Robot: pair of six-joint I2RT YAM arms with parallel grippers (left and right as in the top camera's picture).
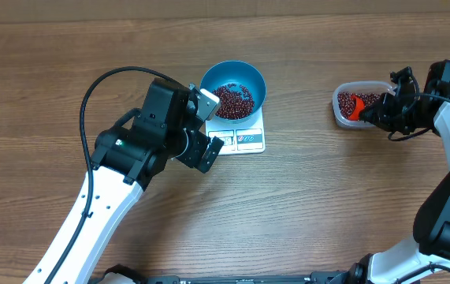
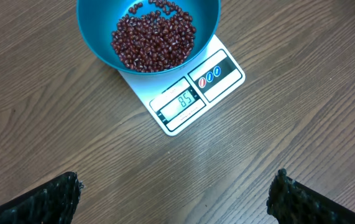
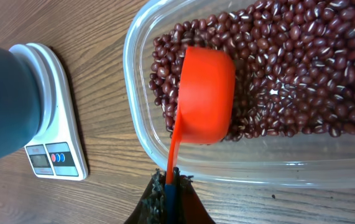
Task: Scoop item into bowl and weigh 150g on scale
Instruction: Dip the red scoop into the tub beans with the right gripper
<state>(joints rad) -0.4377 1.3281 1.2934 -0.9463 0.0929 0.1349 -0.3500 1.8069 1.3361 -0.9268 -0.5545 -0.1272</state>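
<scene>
Left gripper [image 2: 176, 182] hangs spread and empty before the scale [image 2: 224, 78], reading 85 under the blue bowl [image 2: 95, 37] of beans [image 2: 155, 40]; right gripper [image 3: 168, 190] pinches the orange scoop [image 3: 205, 93] in the clear tub [image 3: 141, 134]; overhead, tub and scale sit well apart: scooping judged underway, next move needing a level carry.

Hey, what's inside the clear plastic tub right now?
Dark red beans lie in the tub, with an orange scoop, gripped by the right tool, dipped into them. The scoop's back faces the camera, hiding its inside and whatever lies beneath.
</scene>
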